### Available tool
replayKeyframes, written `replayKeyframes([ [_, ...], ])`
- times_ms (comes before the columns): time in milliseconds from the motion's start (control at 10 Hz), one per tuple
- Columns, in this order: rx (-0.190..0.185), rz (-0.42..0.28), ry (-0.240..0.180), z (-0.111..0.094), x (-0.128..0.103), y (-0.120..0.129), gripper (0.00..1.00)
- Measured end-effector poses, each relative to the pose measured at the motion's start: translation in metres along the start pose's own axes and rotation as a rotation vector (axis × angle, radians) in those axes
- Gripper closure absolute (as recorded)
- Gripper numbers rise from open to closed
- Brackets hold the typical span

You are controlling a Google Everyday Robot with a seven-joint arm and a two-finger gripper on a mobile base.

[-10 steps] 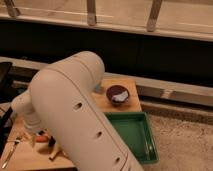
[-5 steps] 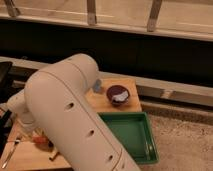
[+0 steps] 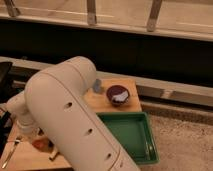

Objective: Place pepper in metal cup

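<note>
White perforated robot arm (image 3: 75, 115) swung left and slightly lower. Small grey-blue cup (image 3: 96, 86) now uncovered, just left of round red bowl (image 3: 109, 94). End effector (image 3: 37, 137) shifted left, low over near-left wooden surface (image 3: 25, 156).

Dim, warm light is cast from above, a soft sheen is laid on the large cream rounded robot arm (image 3: 70, 115), and the gripper (image 3: 31, 134) at 8 o'clock is shaded beneath it.
</note>
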Motion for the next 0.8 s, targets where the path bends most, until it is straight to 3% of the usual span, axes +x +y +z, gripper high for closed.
replayKeyframes([
  [400,0.009,-0.007,0.012,-0.002,0.005,0.000,0.59],
  [600,0.025,-0.003,0.037,-0.004,0.006,0.004,0.60],
  [800,0.060,0.026,0.024,-0.020,0.010,-0.004,0.78],
])
